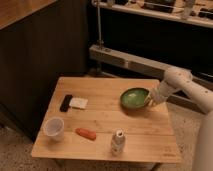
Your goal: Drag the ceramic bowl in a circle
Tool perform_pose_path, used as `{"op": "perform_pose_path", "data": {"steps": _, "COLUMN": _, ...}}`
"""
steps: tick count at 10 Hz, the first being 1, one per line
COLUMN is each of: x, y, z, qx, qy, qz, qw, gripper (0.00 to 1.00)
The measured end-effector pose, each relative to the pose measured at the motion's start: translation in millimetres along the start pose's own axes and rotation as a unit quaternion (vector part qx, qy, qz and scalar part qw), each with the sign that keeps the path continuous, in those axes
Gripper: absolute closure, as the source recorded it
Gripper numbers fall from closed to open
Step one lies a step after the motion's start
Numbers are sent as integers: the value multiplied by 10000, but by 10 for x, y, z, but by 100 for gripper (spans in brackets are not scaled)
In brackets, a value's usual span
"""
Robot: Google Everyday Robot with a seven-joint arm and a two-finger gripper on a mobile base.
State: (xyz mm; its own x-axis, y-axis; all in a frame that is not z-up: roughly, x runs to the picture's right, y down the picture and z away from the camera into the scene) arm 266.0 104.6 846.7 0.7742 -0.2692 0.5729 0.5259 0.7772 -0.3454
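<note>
The tool (149, 101) sits at the right rim of the bowl (134, 98), can't tell if it's gripping. White rounded arm (175, 83) angles down from the right. Bowl's round, shallow, glossy green, just left of the tool on the wooden bench (105, 122), near its far right side.
</note>
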Motion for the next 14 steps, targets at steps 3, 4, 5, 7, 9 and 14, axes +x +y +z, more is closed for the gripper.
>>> {"op": "perform_pose_path", "data": {"steps": 3, "x": -177, "y": 95, "z": 4, "qx": -88, "qy": 48, "qz": 359, "qw": 9993, "gripper": 100}}
{"op": "perform_pose_path", "data": {"steps": 4, "x": -264, "y": 61, "z": 25, "qx": -122, "qy": 55, "qz": 137, "qw": 9998, "gripper": 100}}
{"op": "perform_pose_path", "data": {"steps": 5, "x": -361, "y": 11, "z": 58, "qx": -160, "qy": 62, "qz": -214, "qw": 9996, "gripper": 100}}
{"op": "perform_pose_path", "data": {"steps": 7, "x": -608, "y": -6, "z": 101, "qx": -211, "qy": 41, "qz": -664, "qw": 9976, "gripper": 100}}
{"op": "perform_pose_path", "data": {"steps": 9, "x": -811, "y": 151, "z": 98, "qx": -262, "qy": 60, "qz": -601, "qw": 9978, "gripper": 100}}
{"op": "perform_pose_path", "data": {"steps": 14, "x": -1434, "y": -106, "z": 284, "qx": -477, "qy": 50, "qz": -1267, "qw": 9908, "gripper": 100}}
